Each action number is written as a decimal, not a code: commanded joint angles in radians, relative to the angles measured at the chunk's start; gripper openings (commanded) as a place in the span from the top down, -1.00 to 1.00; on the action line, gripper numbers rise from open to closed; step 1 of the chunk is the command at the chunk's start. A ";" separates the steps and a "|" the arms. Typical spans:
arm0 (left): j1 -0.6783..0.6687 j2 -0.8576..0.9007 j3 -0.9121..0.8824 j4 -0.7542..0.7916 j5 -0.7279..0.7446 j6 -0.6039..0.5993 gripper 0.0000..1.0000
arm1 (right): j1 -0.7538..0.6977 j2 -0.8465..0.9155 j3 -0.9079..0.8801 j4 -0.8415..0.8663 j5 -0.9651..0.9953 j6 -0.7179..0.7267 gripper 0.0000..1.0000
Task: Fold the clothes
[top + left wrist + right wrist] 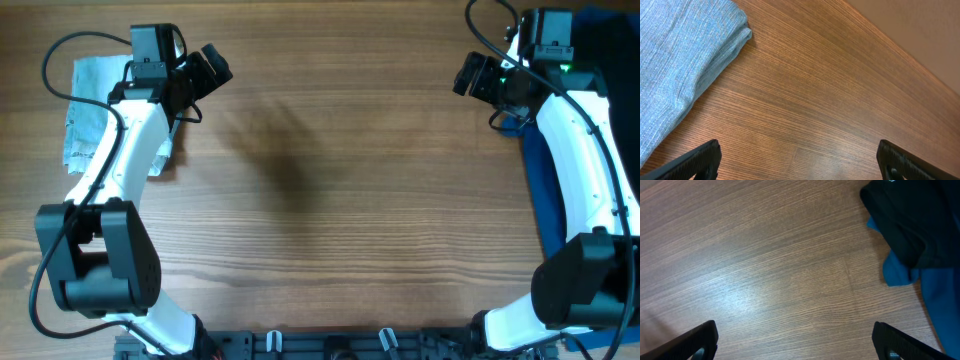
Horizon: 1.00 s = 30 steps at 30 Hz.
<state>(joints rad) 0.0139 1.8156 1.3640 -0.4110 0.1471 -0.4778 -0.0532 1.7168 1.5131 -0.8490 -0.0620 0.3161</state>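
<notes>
The left arm (135, 135) and right arm (585, 150) stand nearest the overhead camera, above a wooden table (330, 200). The left gripper (212, 68) hangs just beside the shorts (88, 115), which lie as a folded light-blue bundle at the table's far left edge, partly under that arm. The right gripper (468, 76) sits across the table, near a dark blue garment (548, 200) and a black garment (600, 50) piled at the right edge.

From the left wrist, the fingers (702, 159) are spread wide with only bare wood between them. The shorts fill the upper left corner, apart from the fingers. The fold looks loose at its rounded edge, so I judge that a low sweep of this arm across it could drag a layer open.

From the right wrist, the fingers (700, 339) are likewise wide apart and empty. The black garment lies on the blue one at the upper right. The risk here, as I read it, is a careless reach snagging those clothes and pulling them toward the middle.
</notes>
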 commanded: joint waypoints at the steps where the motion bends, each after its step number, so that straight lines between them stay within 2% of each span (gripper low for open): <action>1: -0.002 -0.003 -0.003 0.002 0.005 0.002 -0.99 | 0.004 -0.001 -0.003 0.003 0.018 -0.001 -0.99; 11: -0.002 -0.003 -0.003 0.002 0.005 0.002 -1.00 | 0.011 -0.029 -0.003 0.002 0.018 -0.001 -0.99; 16: -0.002 -0.003 -0.003 0.002 0.005 0.002 -0.99 | 0.069 -0.256 -0.003 0.003 0.017 0.000 -0.99; 20: -0.002 -0.003 -0.003 0.002 0.005 0.002 -0.99 | 0.149 -0.547 -0.003 0.002 0.018 -0.001 -0.99; 26: -0.002 -0.003 -0.003 0.002 0.005 0.002 -1.00 | 0.215 -0.839 -0.007 -0.011 0.023 -0.005 -0.99; 30: -0.002 -0.003 -0.003 0.002 0.005 0.002 -1.00 | 0.215 -1.085 -0.121 -0.018 0.038 -0.028 -1.00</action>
<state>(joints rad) 0.0139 1.8156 1.3640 -0.4110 0.1471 -0.4778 0.1566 0.7570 1.4742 -0.8543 -0.0544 0.3111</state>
